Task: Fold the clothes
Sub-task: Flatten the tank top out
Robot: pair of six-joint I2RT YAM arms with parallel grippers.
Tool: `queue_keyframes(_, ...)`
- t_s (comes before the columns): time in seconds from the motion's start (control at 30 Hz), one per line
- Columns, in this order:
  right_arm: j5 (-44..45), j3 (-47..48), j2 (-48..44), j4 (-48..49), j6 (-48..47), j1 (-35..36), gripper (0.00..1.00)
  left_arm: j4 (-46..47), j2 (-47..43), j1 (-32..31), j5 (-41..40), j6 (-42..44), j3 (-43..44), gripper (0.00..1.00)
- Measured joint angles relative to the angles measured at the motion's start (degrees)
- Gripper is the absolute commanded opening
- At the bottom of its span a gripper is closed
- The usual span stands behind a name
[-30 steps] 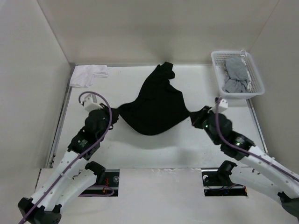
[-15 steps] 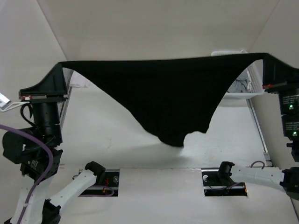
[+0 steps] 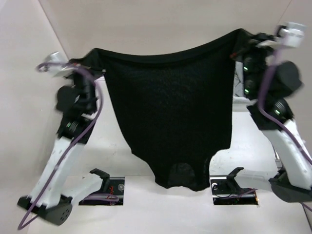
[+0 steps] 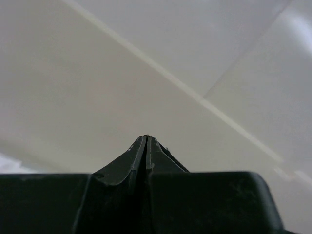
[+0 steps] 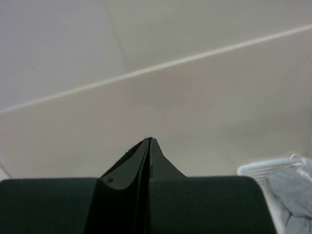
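We are looking at the black T-shirt [image 3: 170,112] hanging in the air as one broad sheet, stretched between the two raised arms above the table [image 3: 114,146]. It is showing as plain, soft, dark knit. Its top edge is sagging in a shallow curve and sitting higher on the right than on the left. The cloth is narrowing as it drops, and its rounded lower end is dangling at the near side of the scene, between the two arm bases, where a thinner oval patch is letting a little light through. On the left, the left gripper [image 3: 93,54] is pinching the upper left corner of the shirt, with a purple cable [image 3: 96,95] looping down that arm. On the right, the right gripper [image 3: 242,40] is pinching the upper right corner, and small green lights [image 3: 247,63] are glowing on that arm. In the left wrist view the fingers [image 4: 131,156] are pressing flat against each other, leaving only a hairline seam and pointing up at bare pale walls. In the right wrist view the fingers [image 5: 129,161] are likewise lying tight together. The gripped cloth itself is not showing between them in either wrist view. At the right edge of the right wrist view, a white basket [image 5: 263,170] is holding grey garments [image 5: 292,195].
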Motion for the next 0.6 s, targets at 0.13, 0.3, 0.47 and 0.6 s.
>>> queue_keyframes(0.13, -9.0, -2.2, 7.9, -2.6, 8.2, -10.3, 0.02, -0.9, 11.5, 7.2, 3.0, -3.4, -1.7, 0.02)
queue_keyframes(0.3, -17.4, 3.1, 20.6, -7.8, 15.4, -18.4, 0.02, -5.9, 24.8, 13.5, 8.4, -7.6, 4.9, 0.02)
queue_keyframes(0.47, -22.2, 18.2, 29.4, -15.6, 19.1, -20.9, 0.02, -8.8, 27.6, 15.0, 11.3, -8.8, 15.7, 0.02)
queue_keyframes(0.6, -24.0, 30.0, 30.2, -18.2, 19.6, -20.7, 0.02, -7.4, 24.4, 15.5, 12.8, -8.7, 21.6, 0.02)
